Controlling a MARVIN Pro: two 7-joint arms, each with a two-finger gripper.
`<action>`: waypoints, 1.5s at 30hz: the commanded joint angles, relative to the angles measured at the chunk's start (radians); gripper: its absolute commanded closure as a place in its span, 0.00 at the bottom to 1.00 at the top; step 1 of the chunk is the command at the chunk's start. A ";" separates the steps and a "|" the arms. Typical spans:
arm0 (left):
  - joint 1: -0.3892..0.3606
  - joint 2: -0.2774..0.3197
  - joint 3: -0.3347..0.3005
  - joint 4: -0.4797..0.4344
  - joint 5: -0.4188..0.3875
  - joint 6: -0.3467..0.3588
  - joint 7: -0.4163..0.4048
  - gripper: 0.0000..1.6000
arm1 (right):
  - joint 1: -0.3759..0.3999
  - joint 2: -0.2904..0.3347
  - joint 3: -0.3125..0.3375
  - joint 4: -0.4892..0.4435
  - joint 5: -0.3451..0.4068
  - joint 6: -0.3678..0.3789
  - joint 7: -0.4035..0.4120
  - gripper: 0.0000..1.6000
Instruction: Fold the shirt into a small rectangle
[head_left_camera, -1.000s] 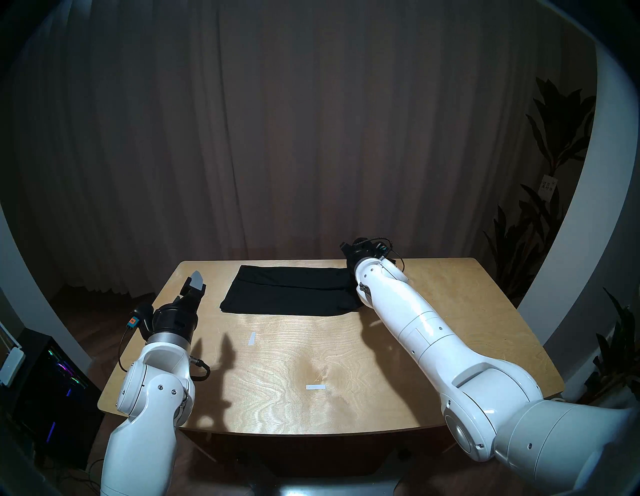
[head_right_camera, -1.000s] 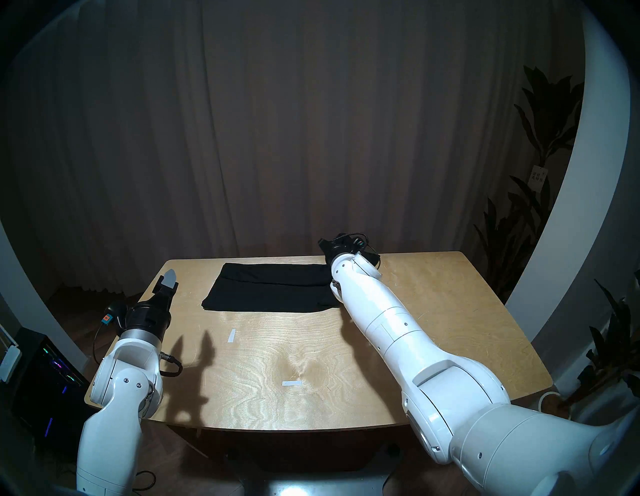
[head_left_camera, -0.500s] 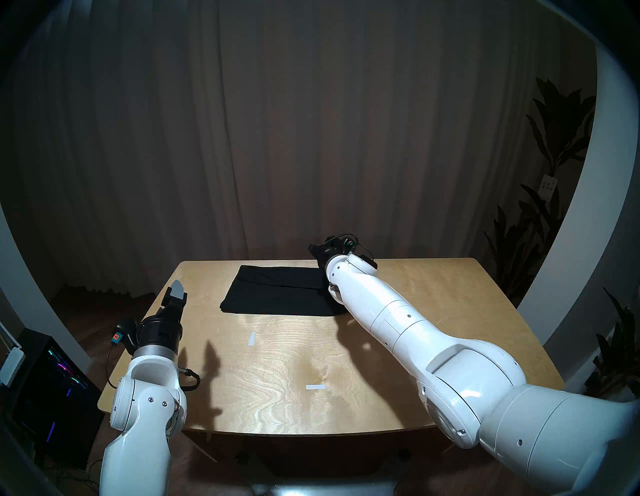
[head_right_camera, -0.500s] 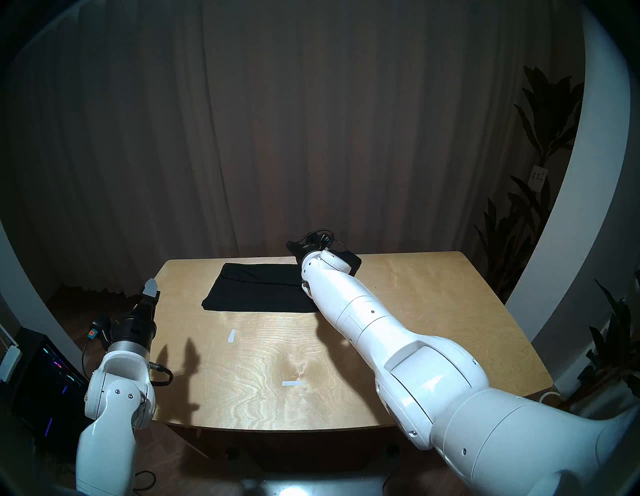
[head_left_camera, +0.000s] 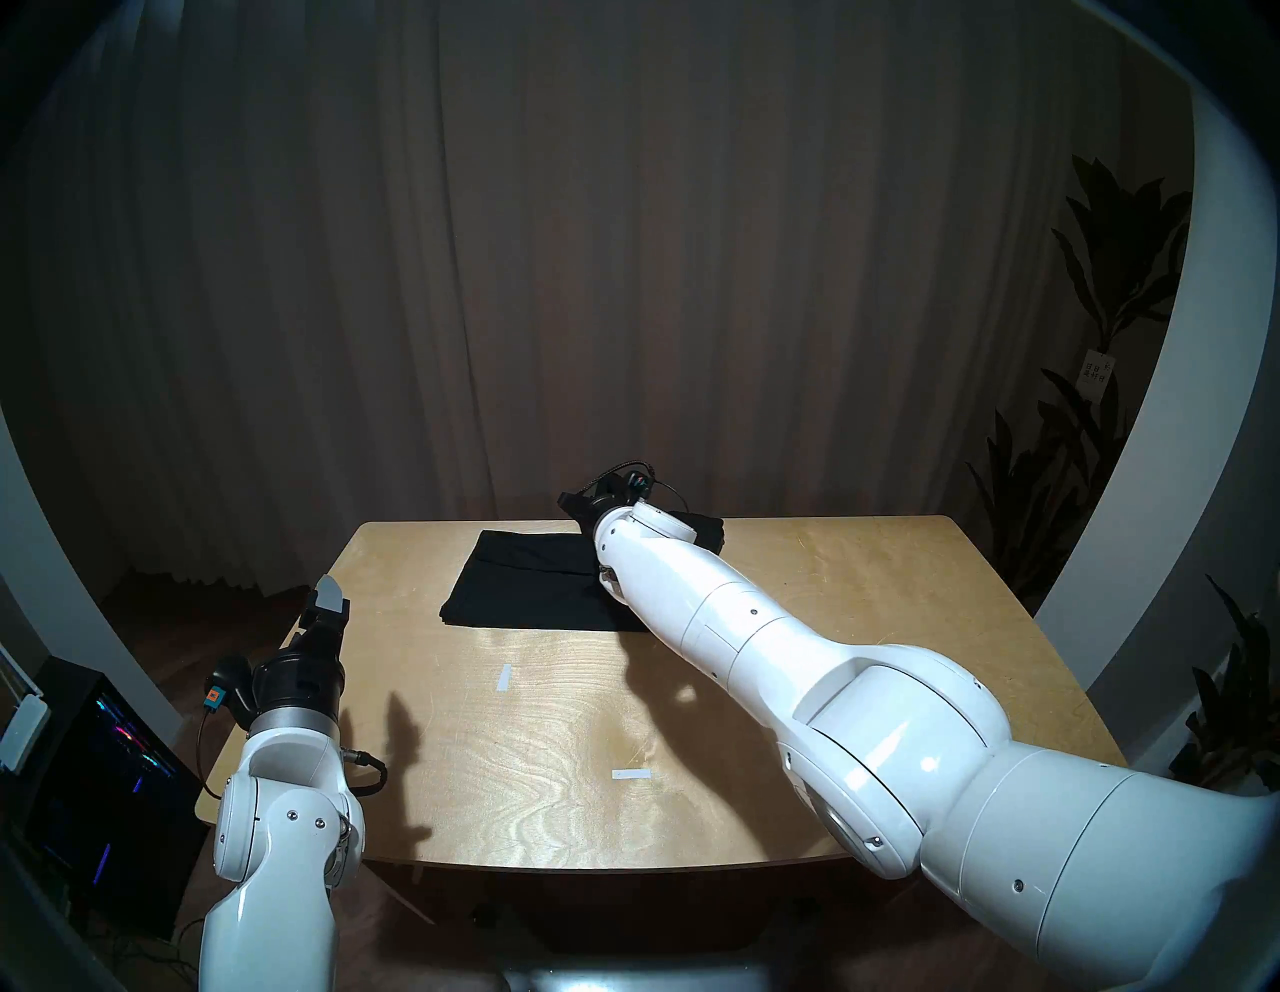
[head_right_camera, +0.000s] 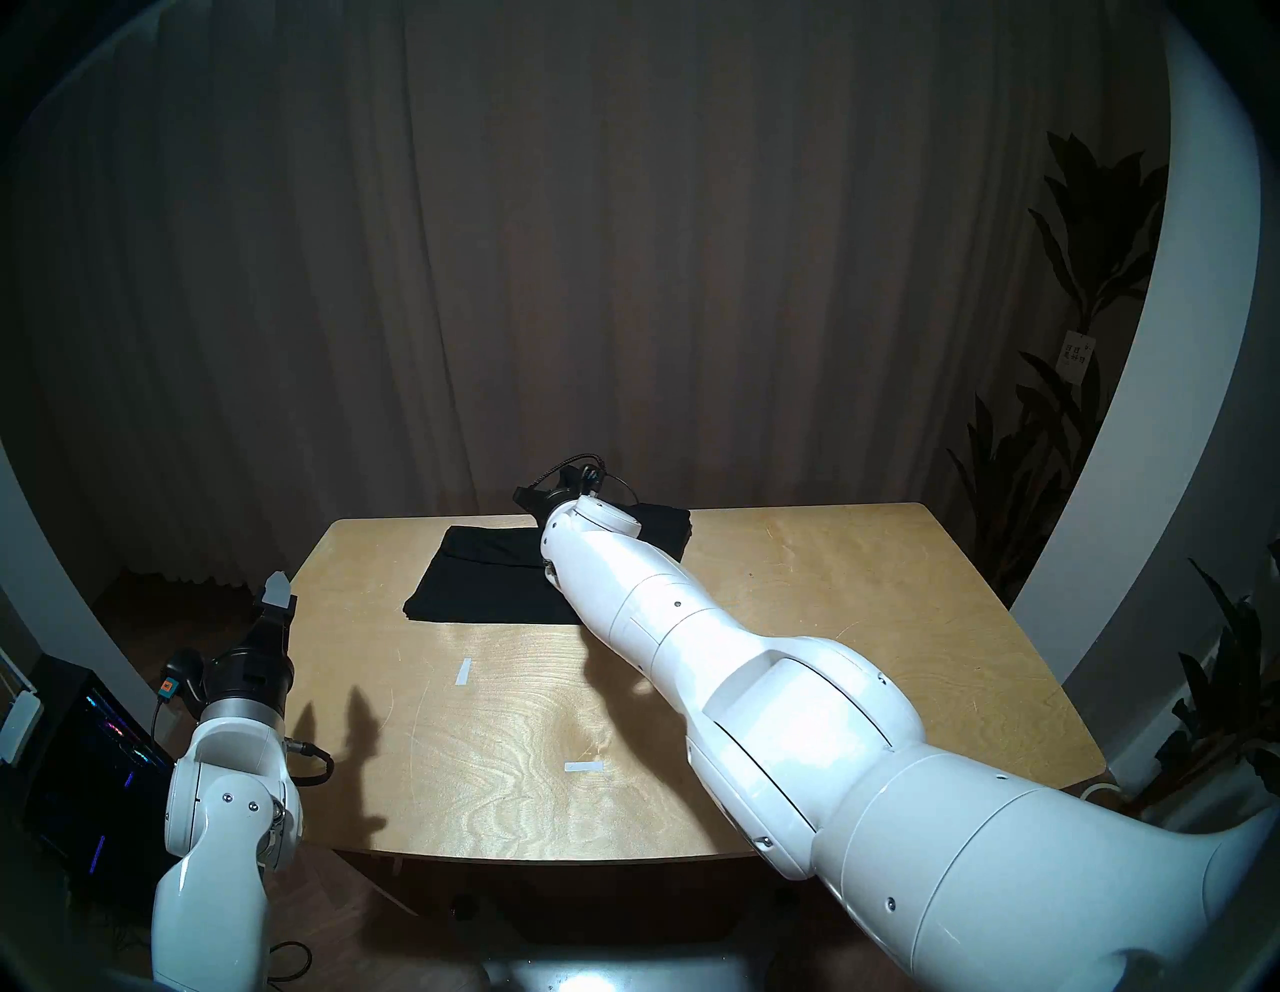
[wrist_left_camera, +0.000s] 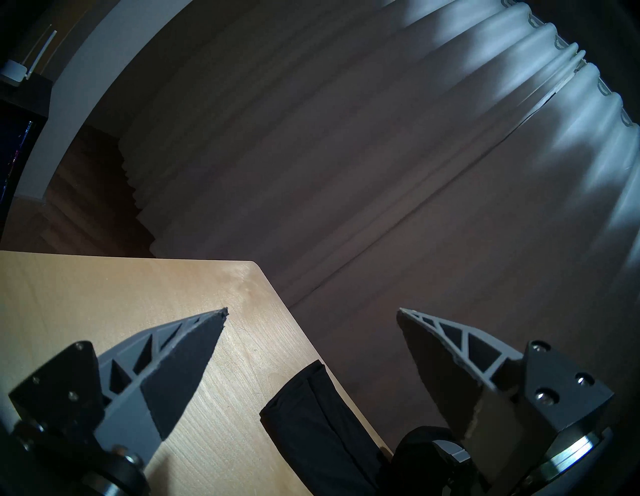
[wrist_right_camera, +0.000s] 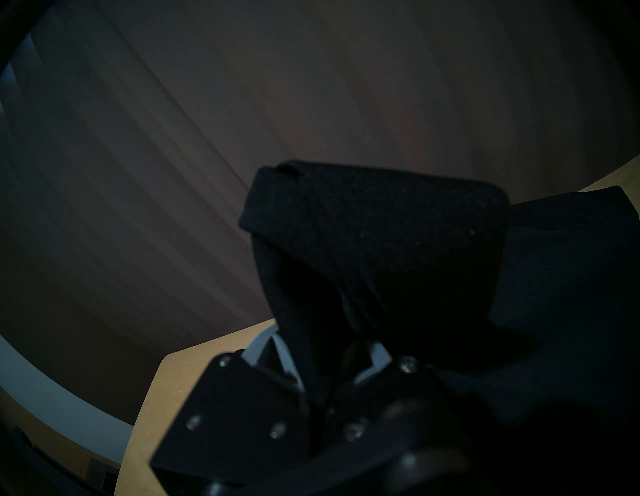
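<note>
I hold the right tool (wrist_right_camera: 322, 367) clamped on a bunched end of the shirt (head_left_camera: 533, 589), which lies along the far edge of the desk (head_left_camera: 692, 727). In the right wrist view the black fabric rises from between the two fingers and drapes over them, so the grip is on several layers, not a single edge. I judge this as the crosswise fold: the right-hand end of the long folded strip is lifted and carried across toward the left-hand end, which rests flat. In the head views the right arm crosses the strip near its middle, with a lifted portion of cloth visible beyond the wrist.

The left tool (wrist_left_camera: 311, 332) is wide open and empty. It hangs above the left edge of the desk, clear of the cloth, so the fold path is unobstructed. Its camera shows the strip's left end lying near the far desk edge.

Two small white tape marks (head_left_camera: 504, 677) lie on the bare desk, well apart from the shirt.

Risk, as I judge it: soft layers may slide apart on release, leaving uneven edges.
</note>
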 joint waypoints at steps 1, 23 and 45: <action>0.001 -0.006 -0.018 -0.024 0.002 -0.017 0.001 0.00 | 0.079 -0.114 -0.036 0.039 -0.019 -0.007 -0.030 1.00; 0.017 -0.040 -0.079 -0.011 0.002 -0.038 0.017 0.00 | 0.091 -0.200 -0.105 0.121 0.001 -0.001 -0.083 1.00; 0.042 -0.077 -0.114 -0.017 0.006 -0.056 0.021 0.00 | 0.043 -0.200 -0.238 0.102 0.035 0.000 -0.044 1.00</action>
